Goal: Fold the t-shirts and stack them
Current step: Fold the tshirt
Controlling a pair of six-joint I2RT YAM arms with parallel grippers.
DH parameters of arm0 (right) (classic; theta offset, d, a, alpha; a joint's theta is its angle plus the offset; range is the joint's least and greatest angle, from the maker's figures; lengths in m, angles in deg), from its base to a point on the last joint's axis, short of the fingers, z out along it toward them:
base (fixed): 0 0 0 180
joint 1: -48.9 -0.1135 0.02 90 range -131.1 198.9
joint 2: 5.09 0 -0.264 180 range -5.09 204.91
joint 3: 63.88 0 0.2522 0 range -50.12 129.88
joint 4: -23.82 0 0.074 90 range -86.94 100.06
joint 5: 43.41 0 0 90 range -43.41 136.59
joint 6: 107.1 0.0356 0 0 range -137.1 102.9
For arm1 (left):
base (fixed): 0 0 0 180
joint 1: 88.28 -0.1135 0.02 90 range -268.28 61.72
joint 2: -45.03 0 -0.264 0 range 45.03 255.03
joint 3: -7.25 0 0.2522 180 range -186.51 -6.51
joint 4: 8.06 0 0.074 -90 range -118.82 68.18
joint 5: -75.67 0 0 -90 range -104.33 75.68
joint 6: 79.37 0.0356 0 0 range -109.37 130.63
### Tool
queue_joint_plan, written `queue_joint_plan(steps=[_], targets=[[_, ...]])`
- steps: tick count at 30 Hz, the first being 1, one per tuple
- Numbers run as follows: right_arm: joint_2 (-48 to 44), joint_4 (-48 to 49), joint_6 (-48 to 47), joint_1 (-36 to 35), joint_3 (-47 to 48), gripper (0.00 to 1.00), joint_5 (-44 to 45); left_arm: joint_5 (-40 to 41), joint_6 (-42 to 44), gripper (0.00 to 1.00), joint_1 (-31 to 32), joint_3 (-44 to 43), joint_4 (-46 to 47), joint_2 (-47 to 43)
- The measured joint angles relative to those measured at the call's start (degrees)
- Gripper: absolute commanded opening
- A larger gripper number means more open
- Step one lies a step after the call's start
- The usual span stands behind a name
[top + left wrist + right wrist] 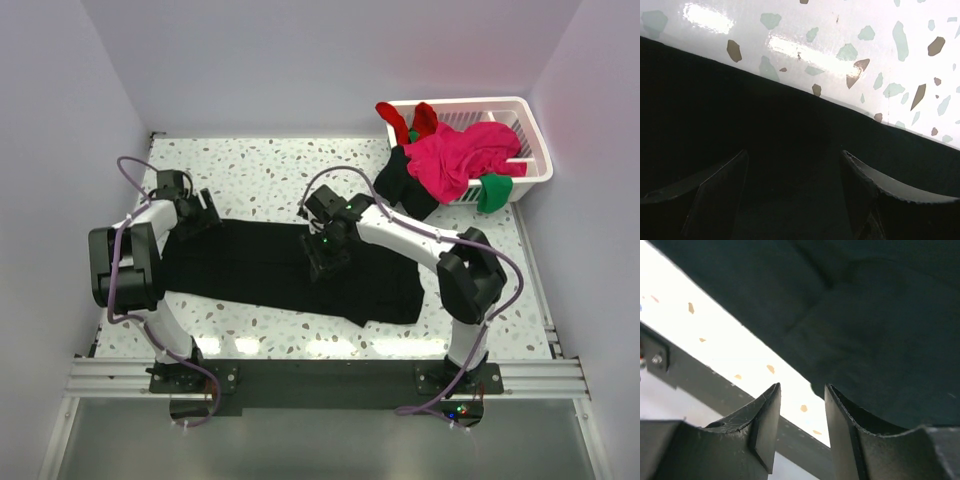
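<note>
Black t-shirt (pixel 270 268) lies flat across speckled table (pixel 250 165); L gripper (pixel 794 156) at its left end by far hem, jaws wide apart, empty; R gripper (pixel 802 390) above shirt's middle, jaws parted, nothing between; other t-shirts (pixel 460 160) heaped in basket (pixel 535 140), far right.

the white speckled table (pixel 260 170) carries a large black t-shirt (pixel 250 265) spread flat across the middle of the frame. a white slatted basket (pixel 535 150) stands in the upper right corner, and a second black shirt (pixel 400 185) droops from it onto the tabletop.
</note>
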Motion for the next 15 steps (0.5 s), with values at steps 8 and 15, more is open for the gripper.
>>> queue_joint_plan(steps=[8,15], targets=[[-7.8,-2.0,2.2,10.0,-7.6,0.56,9.3,-0.1,-0.2,0.78,0.4,0.1,0.1,-2.7],[-8.2,-3.5,4.0,14.5,-9.2,0.58,21.0,-4.2,-3.0,0.78,3.9,0.8,2.6,-1.9]])
